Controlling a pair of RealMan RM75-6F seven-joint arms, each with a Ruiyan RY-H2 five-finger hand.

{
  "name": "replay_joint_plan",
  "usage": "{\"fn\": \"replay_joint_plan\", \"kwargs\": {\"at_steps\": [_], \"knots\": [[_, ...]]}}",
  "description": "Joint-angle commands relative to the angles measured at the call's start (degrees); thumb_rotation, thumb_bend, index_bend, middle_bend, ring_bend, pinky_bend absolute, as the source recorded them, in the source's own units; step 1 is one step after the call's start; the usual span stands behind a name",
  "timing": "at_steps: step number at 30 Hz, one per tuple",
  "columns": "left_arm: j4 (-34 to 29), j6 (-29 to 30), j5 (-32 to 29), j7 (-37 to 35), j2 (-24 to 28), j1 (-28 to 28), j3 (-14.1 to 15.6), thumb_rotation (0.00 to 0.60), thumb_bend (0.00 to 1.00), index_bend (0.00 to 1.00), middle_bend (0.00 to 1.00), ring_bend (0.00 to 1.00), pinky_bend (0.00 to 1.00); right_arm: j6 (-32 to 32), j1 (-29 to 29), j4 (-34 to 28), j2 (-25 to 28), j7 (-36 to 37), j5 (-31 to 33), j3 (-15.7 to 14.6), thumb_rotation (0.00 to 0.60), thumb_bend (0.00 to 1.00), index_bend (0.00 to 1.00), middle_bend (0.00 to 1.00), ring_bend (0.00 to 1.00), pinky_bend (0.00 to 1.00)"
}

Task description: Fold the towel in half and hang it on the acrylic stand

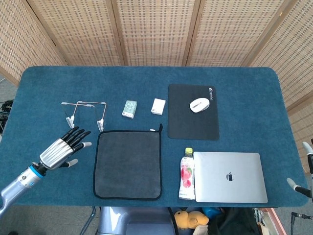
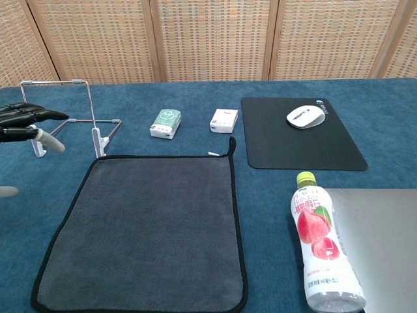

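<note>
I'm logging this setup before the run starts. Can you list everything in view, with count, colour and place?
towel: one, dark grey, flat, front centre
acrylic stand: one, silver and white, behind the towel's left corner
small boxes: two, green and white, behind the towel
mouse pad: one, black, right of the boxes
mouse: one, white, on the pad
bottle: one, pink label, lying beside the laptop
laptop: one, silver, closed, front right
table: one, blue cloth
left hand: fingers spread, left of the towel
right hand: at the right edge
</note>
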Motion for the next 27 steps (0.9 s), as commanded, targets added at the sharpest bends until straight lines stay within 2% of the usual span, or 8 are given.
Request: {"fn": "replay_joint_plan", "kwargs": {"at_steps": [1, 8, 27], "knots": [[3.0, -0.7, -0.2, -1.0, -2.8, -1.2, 1.5, 0.600, 0.25, 0.27, 0.00, 0.00, 0.00, -0.6, 0.3, 0.1, 0.0, 0.1, 0.4, 0.1, 0.600, 0.00, 0.00, 0.00, 0.00, 0.00], [7.0, -1.0, -0.7, -1.3, -5.9, -1.2, 4.0, 0.600, 0.26, 0.30, 0.00, 0.00, 0.00, -1.5, 0.6, 0.4, 0.0, 0.4, 1.2, 0.2, 0.600, 0.00, 0.00, 0.00, 0.00, 0.00], [10.9, -2.1, -3.4, 2.6, -11.4, -2.0, 5.8, 0.600, 0.26, 0.32, 0.00, 0.00, 0.00, -2.3, 1.1, 0.6, -0.3, 0.6, 1.8, 0.2, 0.600, 0.00, 0.00, 0.00, 0.00, 0.00]]}}
